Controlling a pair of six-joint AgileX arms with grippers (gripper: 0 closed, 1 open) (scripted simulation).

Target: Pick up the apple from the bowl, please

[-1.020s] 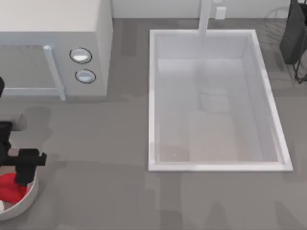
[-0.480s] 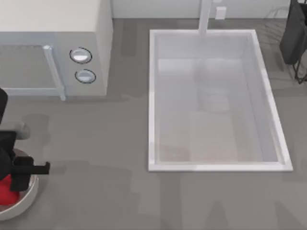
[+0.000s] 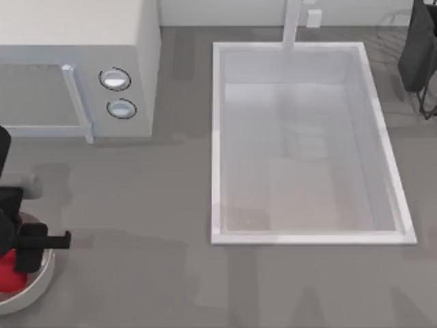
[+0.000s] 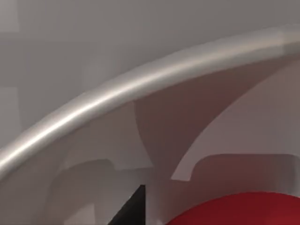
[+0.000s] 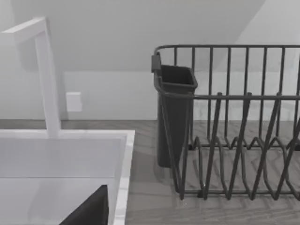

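1. Left gripper (image 3: 19, 254) hangs over the bowl (image 3: 42, 283) at the table's eight o'clock, above the apple (image 3: 8, 270); I cannot tell its grip.
2. Left wrist view: apple (image 4: 239, 209) inside the bowl's rim (image 4: 140, 79).
3. Right wrist view: dish rack (image 5: 234, 122) beside the sink (image 5: 65, 154).

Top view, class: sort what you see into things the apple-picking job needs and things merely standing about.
Job:
apple, red, in the bowl
bowl, at the table's left edge
left gripper, over the bowl

Standing about:
microwave
sink
tap
dish rack
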